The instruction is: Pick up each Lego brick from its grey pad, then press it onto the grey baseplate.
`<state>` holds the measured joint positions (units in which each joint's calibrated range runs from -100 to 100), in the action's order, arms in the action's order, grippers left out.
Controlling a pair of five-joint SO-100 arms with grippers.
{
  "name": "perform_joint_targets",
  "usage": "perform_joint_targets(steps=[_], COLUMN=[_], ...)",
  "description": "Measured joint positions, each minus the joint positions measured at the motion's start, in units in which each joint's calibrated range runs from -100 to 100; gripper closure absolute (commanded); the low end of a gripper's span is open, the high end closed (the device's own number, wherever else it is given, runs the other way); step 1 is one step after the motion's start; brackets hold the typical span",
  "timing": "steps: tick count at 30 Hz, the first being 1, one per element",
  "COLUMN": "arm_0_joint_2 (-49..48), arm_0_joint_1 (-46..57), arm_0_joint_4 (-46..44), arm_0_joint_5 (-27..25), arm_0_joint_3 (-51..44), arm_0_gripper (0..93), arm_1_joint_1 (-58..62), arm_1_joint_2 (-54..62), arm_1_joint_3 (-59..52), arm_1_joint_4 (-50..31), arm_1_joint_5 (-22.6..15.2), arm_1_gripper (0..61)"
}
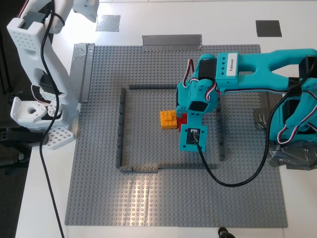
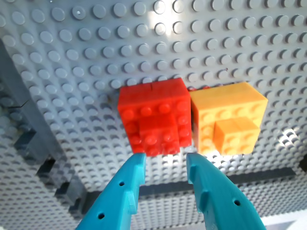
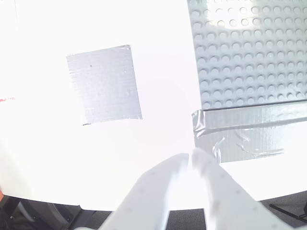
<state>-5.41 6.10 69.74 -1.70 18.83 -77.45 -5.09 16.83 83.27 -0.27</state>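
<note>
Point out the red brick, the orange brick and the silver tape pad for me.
red brick (image 2: 153, 117), first wrist view, on its studded top.
orange brick (image 2: 228, 117), first wrist view, on its top.
silver tape pad (image 3: 105, 84), second wrist view, on its middle.

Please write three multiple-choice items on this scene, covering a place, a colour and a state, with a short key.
1. Where are the two bricks?
A. On the grey baseplate, inside the dark frame
B. On the white table
C. On the tape pad

2. What colour is the brick beside the red brick?
A. Blue
B. Orange-yellow
C. Green

3. How is my first hand?
A. Shut on the red brick
B. Out of view
C. Open, just short of the red brick

Key: 1 A, both sit on studs within the frame. 2 B, the orange-yellow brick touches the red one. 3 C, a gap shows between the teal fingers, which grip nothing.
</note>
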Motion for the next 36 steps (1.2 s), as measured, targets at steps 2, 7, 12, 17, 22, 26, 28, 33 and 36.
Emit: perform_joint_targets(steps=[2, 7, 12, 17, 22, 26, 28, 33, 36], arm_0_joint_2=[-1.86, -6.00, -9.47, -16.57, -25.02, -28.57, -28.99, -28.15, -27.64], arm_0_joint_1=[0.15, 1.18, 4.14, 13.76, 31.52, 46.54, 52.76, 63.19, 67.18], arm_0_joint_4=[2.00, 6.43, 10.43, 15.74, 14.09, 9.83, 9.13, 8.78, 8.78], arm_0_joint_5=[0.00, 0.16, -0.94, -4.34, -9.09, -9.98, -9.98, -10.24, -10.35], arm_0_joint_3=[-1.17, -3.41, -3.51, -3.51, -3.51, -3.51, -3.51, -3.51, -3.51], arm_0_gripper=[82.9, 83.0, 83.1, 92.7, 92.7, 92.7, 92.7, 92.7, 92.7], arm_1_joint_1=[0.00, 0.00, 0.00, -0.09, -1.00, -1.09, -1.09, -1.09, -1.09], arm_1_joint_2=[0.00, 0.00, 0.00, 0.00, 0.00, 0.00, 0.00, 0.00, 0.09], arm_1_joint_3=[0.00, 0.00, 0.00, 0.00, 0.00, 0.00, 0.00, -0.48, -0.48], arm_1_joint_4=[0.00, 0.08, 0.40, 0.40, 0.40, 0.40, 0.40, 0.40, 0.40], arm_1_joint_5=[0.00, 0.00, 0.00, 0.00, 0.00, 0.00, 0.00, 0.00, 0.00], arm_1_gripper=[61.2, 61.2, 61.2, 61.2, 61.2, 61.2, 61.2, 61.2, 61.2])
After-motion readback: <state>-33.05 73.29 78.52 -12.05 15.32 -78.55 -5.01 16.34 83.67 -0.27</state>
